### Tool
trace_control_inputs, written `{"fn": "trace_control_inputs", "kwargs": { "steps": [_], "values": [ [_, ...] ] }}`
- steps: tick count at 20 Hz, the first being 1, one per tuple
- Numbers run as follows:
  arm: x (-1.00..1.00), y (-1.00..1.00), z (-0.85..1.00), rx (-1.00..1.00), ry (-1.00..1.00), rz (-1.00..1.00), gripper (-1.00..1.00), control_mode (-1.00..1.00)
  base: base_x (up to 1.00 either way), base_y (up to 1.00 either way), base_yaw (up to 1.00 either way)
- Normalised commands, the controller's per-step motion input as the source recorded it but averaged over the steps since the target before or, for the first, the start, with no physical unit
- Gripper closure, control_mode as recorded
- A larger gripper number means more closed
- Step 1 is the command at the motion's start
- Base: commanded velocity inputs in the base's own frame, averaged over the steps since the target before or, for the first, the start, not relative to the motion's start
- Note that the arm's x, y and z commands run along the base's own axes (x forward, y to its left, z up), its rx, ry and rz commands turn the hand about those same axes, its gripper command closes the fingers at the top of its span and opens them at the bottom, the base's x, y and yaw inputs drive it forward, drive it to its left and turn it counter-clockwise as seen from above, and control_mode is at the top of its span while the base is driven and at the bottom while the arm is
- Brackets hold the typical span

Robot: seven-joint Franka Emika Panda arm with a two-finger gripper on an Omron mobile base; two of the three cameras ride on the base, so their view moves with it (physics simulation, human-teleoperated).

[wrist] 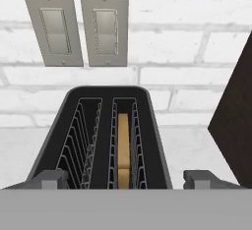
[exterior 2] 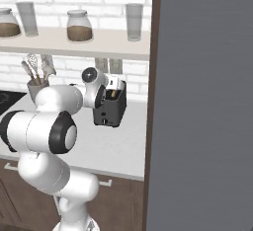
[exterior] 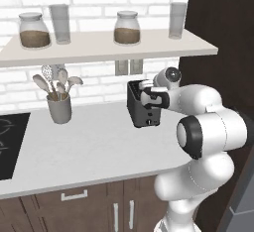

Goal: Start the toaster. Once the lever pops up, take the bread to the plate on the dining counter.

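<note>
The dark toaster (exterior: 145, 113) stands on the white counter against the brick wall, close to a dark cabinet side. My gripper (exterior: 150, 95) hovers just above its front end, and its fingers are spread wide with nothing between them. In the hand view I look down into the toaster (wrist: 147, 126), which has two slots. The tan bread (wrist: 123, 148) stands upright, low in the right-hand slot. My gripper (wrist: 128, 181) has its left tip over the toaster's left part and its right tip off the right side. From the right the toaster (exterior 2: 109, 110) sits behind my forearm. The plate and the dining counter are out of view.
A grey utensil holder (exterior: 59, 108) stands left of the toaster, and a black cooktop (exterior: 10, 144) lies at the far left. Above, a shelf (exterior: 104, 47) carries jars and glasses. Two wall switch plates (wrist: 78, 27) sit behind the toaster. A tall dark panel (exterior 2: 197, 101) rises to the right.
</note>
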Motion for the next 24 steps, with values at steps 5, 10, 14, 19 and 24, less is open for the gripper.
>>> {"fn": "trace_control_inputs", "kwargs": {
  "steps": [5, 10, 14, 19, 24],
  "values": [
    [0.00, 0.00, 0.00, 0.00, 0.00, 0.00, -1.00, -1.00, 0.00, 0.00, 0.00],
    [0.00, 0.00, 0.00, 0.00, 0.00, 0.00, -1.00, -1.00, 0.00, 0.00, 0.00],
    [0.00, 0.00, 0.00, 0.00, 0.00, 0.00, -1.00, -1.00, 0.00, 0.00, 0.00],
    [0.00, 0.00, 0.00, 0.00, 0.00, 0.00, -1.00, -1.00, 0.00, 0.00, 0.00],
    [0.00, 0.00, 0.00, 0.00, 0.00, 0.00, -1.00, -1.00, 0.00, 0.00, 0.00]
  ]
}}
